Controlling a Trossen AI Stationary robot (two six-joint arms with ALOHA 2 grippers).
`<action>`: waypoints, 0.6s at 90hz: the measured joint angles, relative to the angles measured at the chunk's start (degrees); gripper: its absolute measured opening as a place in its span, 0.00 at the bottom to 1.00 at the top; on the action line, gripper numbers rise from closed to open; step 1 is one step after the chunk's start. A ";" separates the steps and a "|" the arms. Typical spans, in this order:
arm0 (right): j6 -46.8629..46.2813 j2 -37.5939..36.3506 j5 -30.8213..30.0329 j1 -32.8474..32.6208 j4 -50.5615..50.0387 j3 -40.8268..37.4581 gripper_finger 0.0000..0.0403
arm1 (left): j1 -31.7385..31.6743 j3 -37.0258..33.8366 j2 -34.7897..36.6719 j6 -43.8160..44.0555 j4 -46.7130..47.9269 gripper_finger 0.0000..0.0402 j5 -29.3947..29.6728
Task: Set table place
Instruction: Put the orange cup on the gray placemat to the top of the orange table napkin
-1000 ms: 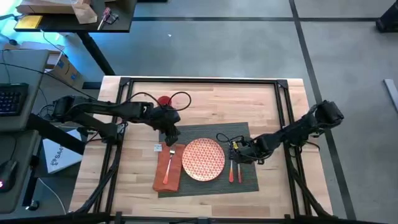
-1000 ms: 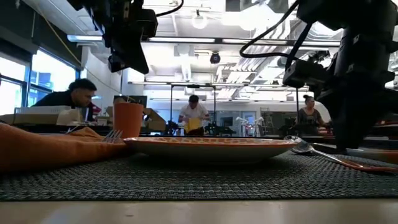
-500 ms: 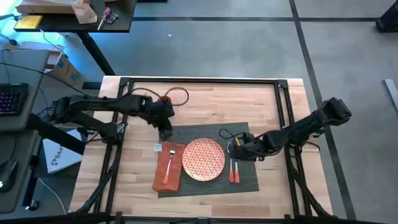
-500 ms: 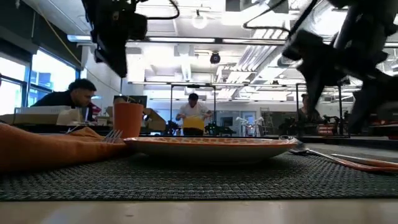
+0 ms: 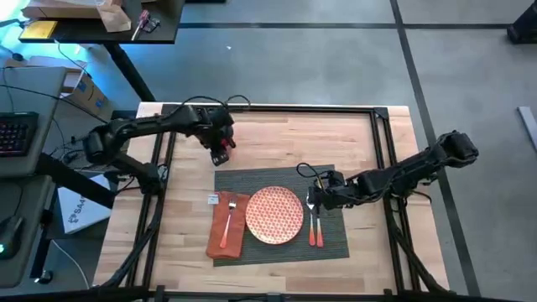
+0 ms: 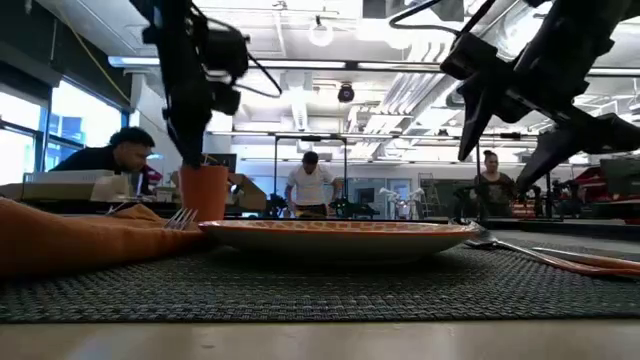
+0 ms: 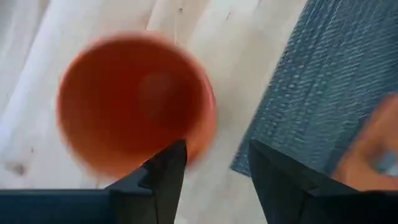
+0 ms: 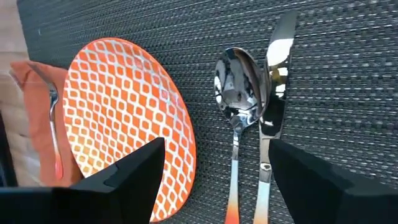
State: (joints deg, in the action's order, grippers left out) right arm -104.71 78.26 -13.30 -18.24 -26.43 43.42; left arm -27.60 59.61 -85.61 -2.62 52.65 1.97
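The dark grey table place mat (image 5: 252, 181) lies on the wooden table (image 5: 352, 138). It carries the patterned plate (image 5: 274, 215), and to the plate's right the spoon (image 8: 239, 87) and the knife (image 8: 278, 68). A fork (image 5: 226, 221) lies on the orange napkin (image 5: 225, 235) to the plate's left. An orange cup (image 7: 134, 102) stands upright just beyond the mat's far left corner. My left gripper (image 7: 214, 171) is open over the cup's rim. My right gripper (image 5: 313, 200) hovers open above the spoon and knife. My left gripper comes at the cup's rim (image 7: 198, 134) from above, fingers pointing down, with the cup standing on the table. Whether a finger touches the rim I cannot tell.
A black metal frame (image 5: 277, 109) runs along the table's edges. A small white tag (image 5: 213, 200) lies beside the napkin's far end. Bare wood shows beyond the mat on the far right. People (image 6: 308, 190) sit in the room behind the table.
My left gripper has moved from over the napkin's far end toward the far edge, come down to the cup and opened. My right gripper has opened and risen off the knife and spoon, which stay on the mat.
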 joint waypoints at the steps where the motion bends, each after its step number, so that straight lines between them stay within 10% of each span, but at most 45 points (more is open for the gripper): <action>1: 0.00 0.00 0.00 0.00 0.02 0.00 0.67 | 0.03 -0.01 -0.38 -0.20 -0.13 0.35 0.39; 18: 0.00 0.00 0.00 -0.39 1.13 0.00 0.67 | 2.84 -0.01 -1.50 -1.50 2.41 0.04 0.12; 54: -0.36 0.00 -6.29 0.34 0.82 0.00 0.67 | 22.06 -0.02 8.04 11.47 7.30 0.00 -3.23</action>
State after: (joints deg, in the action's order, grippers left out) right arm -105.07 78.26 -19.59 -17.90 -25.61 43.42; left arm -5.53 59.58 -77.57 8.84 59.96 -1.25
